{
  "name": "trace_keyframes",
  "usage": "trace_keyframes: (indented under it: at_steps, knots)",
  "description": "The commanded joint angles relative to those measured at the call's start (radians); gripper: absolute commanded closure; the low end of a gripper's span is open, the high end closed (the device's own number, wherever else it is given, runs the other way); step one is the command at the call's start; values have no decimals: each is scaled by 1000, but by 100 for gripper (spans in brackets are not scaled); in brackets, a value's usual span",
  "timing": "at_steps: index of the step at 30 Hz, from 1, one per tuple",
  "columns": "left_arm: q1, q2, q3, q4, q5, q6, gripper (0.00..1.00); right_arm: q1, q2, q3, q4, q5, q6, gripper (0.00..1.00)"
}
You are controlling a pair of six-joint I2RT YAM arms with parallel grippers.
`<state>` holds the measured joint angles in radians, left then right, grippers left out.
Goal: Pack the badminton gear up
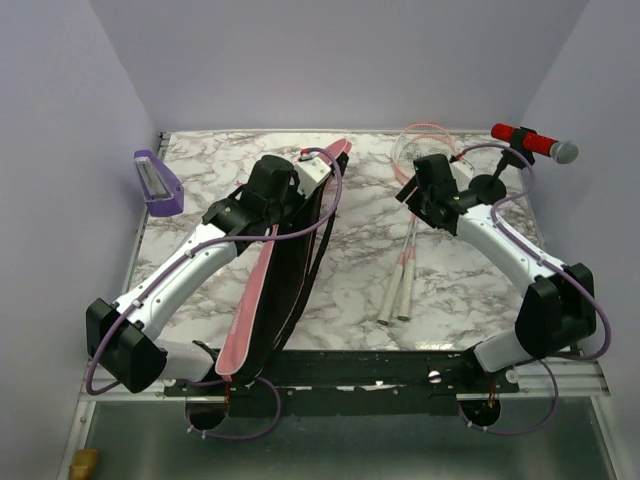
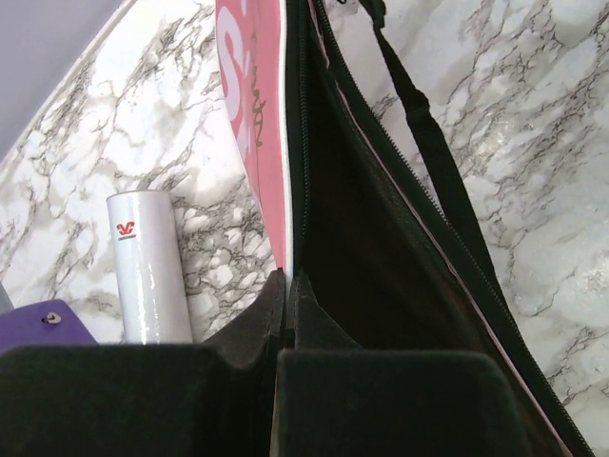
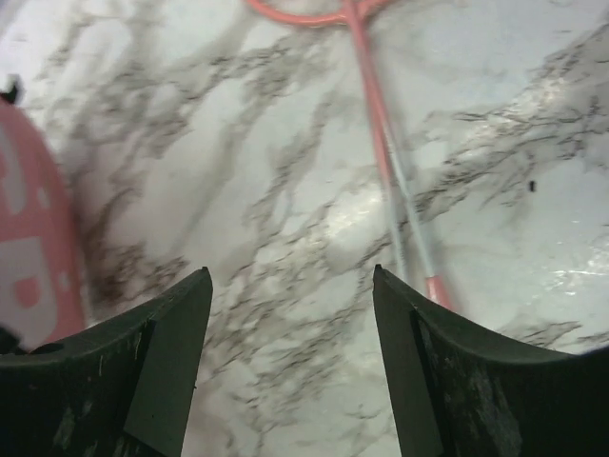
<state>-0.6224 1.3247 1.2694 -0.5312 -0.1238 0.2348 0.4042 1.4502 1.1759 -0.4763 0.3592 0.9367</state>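
Left jaws hold the bag point(image 1: 250, 300) open; right jaws, open, hover over the racket point(image 3: 373, 143). Next: close on its shaft.

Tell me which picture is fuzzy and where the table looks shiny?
Right wrist view: fuzzy all over, the racket smeared, bright glare on the marble table. Left wrist view: white tube and pink bag sharp. Top view: evenly lit, clear.
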Motion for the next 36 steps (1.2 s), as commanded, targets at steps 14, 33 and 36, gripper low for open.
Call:
trace_keyframes:
  at_steps: [14,33,36]
  knots:
    - [24,-54,-79,62,75,-66,100,-59,533,280,-133,296,-141,42]
    - [26,8,-142,292,210,-207,100,-96,599,215,-32,282,-208,72]
    - [32,63,-84,304,225,-230,100,-102,602,202,-12,267,-211,78]
